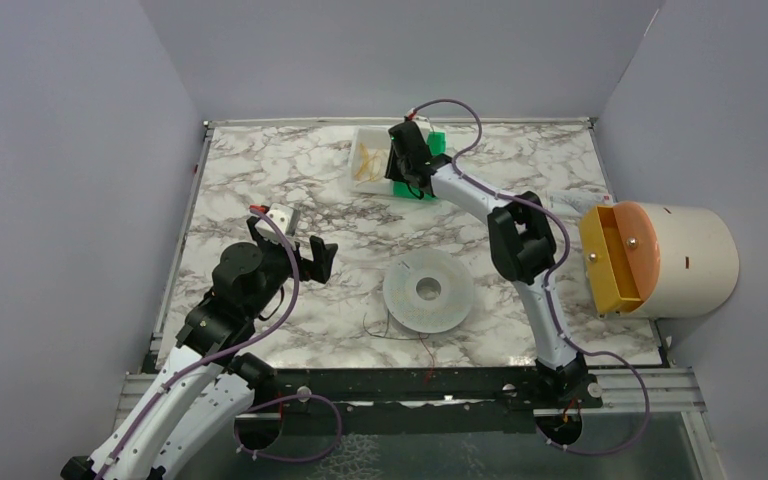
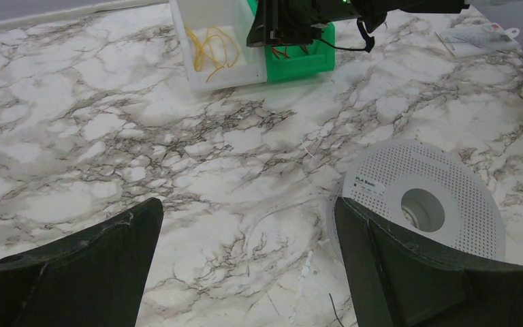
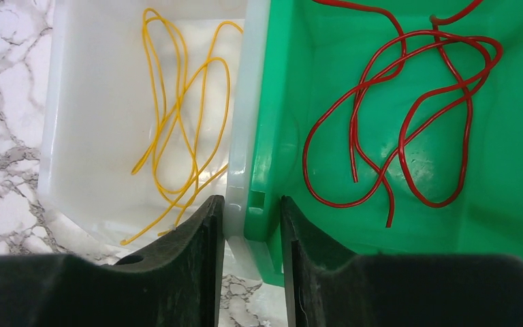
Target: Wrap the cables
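Thin yellow cables (image 3: 177,129) lie loose in a white bin (image 3: 61,102). Thin red cables (image 3: 408,122) lie in the green bin (image 3: 517,136) beside it. Both bins stand at the table's far middle (image 1: 365,183). My right gripper (image 3: 250,201) grips the two bins' touching walls, jaws a narrow gap apart; it also shows in the top view (image 1: 408,175). The translucent white spool (image 1: 428,290) lies flat mid-table. My left gripper (image 1: 295,245) is wide open and empty just left of the spool (image 2: 425,197). Hair-thin dark strands (image 1: 390,330) lie by the spool's near edge.
A cream drum with an orange tray (image 1: 660,260) stands off the table's right edge. A small white block (image 1: 280,213) sits on the left gripper. A clear packet (image 2: 477,37) lies at the far right. Grey walls enclose the table.
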### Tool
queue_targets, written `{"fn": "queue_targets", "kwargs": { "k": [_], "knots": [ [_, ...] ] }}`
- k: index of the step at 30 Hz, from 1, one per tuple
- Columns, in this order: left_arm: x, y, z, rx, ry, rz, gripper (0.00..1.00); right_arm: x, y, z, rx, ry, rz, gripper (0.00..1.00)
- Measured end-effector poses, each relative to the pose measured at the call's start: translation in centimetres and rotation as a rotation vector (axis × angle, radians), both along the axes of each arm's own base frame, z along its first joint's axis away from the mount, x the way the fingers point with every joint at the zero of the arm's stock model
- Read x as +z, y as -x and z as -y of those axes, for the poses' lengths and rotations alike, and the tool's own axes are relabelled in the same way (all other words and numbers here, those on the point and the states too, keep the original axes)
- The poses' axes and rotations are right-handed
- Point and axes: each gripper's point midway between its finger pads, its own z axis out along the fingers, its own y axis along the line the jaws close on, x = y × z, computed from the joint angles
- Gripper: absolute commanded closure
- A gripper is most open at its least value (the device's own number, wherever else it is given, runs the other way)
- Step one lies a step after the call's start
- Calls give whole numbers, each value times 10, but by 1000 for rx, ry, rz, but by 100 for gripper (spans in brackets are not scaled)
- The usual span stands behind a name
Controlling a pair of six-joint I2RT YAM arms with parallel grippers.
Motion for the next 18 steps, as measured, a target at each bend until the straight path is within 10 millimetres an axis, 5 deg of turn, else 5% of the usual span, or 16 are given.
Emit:
{"fn": "queue_targets", "kwargs": {
  "k": [8,18],
  "knots": [
    [0,0,0,0,0,0,1,1,7,16,-25,52,19,98],
    [0,0,0,0,0,0,1,1,47,70,-71,123,-14,99]
  ]
}}
